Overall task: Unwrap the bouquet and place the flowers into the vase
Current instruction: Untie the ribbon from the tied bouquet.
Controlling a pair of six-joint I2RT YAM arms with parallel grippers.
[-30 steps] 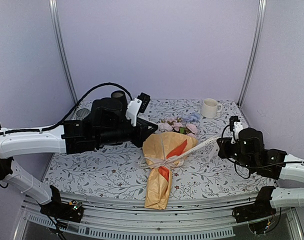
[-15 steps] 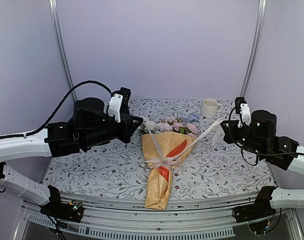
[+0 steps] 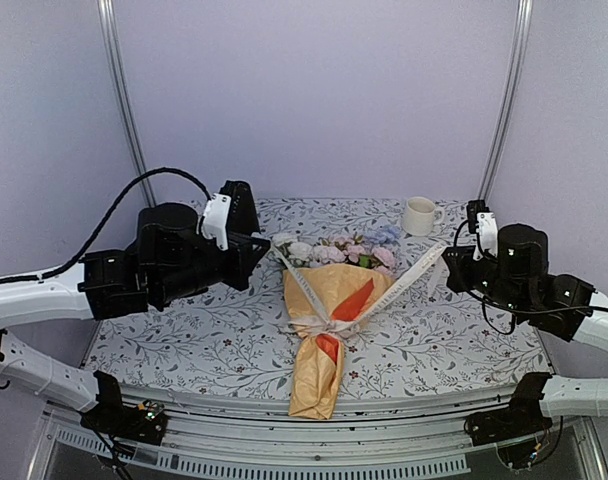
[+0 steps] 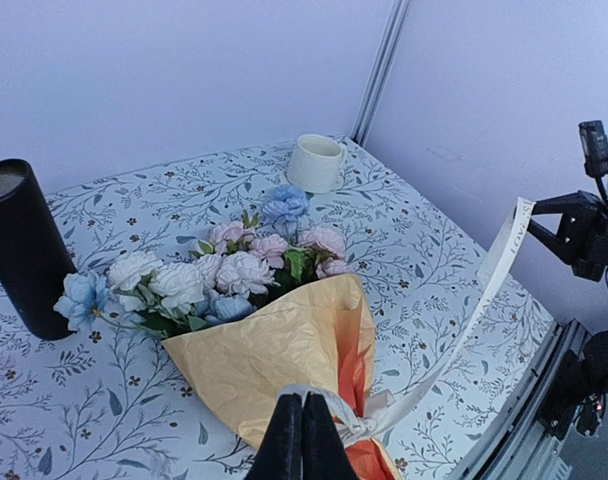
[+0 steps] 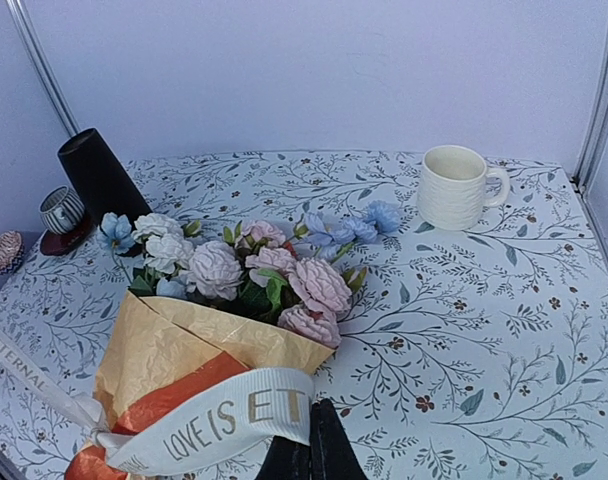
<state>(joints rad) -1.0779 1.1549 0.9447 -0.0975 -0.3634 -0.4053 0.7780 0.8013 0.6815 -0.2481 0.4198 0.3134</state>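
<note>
The bouquet lies in the middle of the table, a tan paper cone with an orange inner sheet and its flowers pointing away from me. Its cream ribbon runs from the knot up to both sides in a V. My left gripper is shut on the left ribbon end. The right gripper is shut on the printed right end. The tall black vase stands at the back left, also in the right wrist view; my left arm hides it from above.
A white mug stands at the back right. A striped cup on a red saucer and a small woven ball sit by the vase. Side walls and metal posts close in the table.
Both grippers have risen and moved apart, drawing the ribbon ends out into a taut V. My left arm has pulled back to the left, off the flowers.
</note>
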